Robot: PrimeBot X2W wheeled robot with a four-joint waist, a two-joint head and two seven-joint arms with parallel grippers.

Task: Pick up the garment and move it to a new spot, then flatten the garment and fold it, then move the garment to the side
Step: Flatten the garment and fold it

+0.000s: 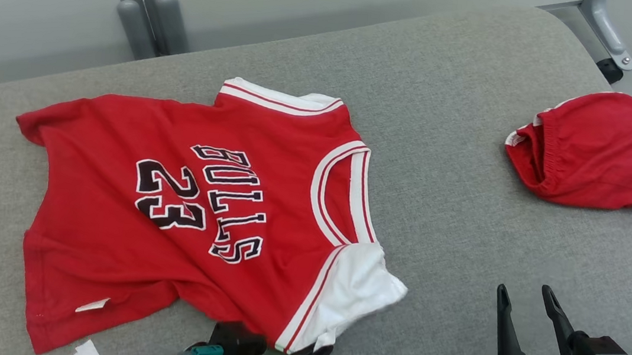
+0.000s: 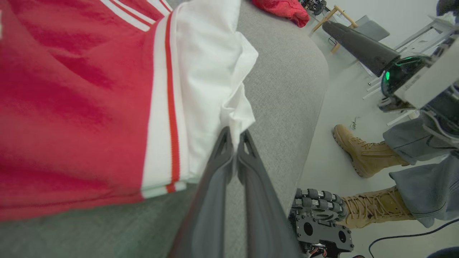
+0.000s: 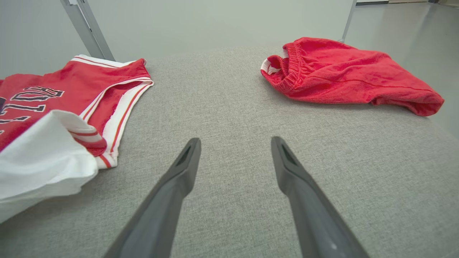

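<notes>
Garment: red-and-white cloth basketball jersey (image 1: 113,178) is lying limp; soft, light, likely draping.
Left gripper (image 2: 235,138): jaws are pinching its white corner.
Right gripper (image 1: 523,289): jaws are standing wide.

Left tool (image 2: 235,140): in head view, cut by bottom edge, fingertips in view at jersey (image 1: 110,207) sleeve's edge. Shorts (image 1: 604,157): clipped at right edge. Left wrist view: jersey blurred, person's legs (image 2: 416,186) cropped.
</notes>
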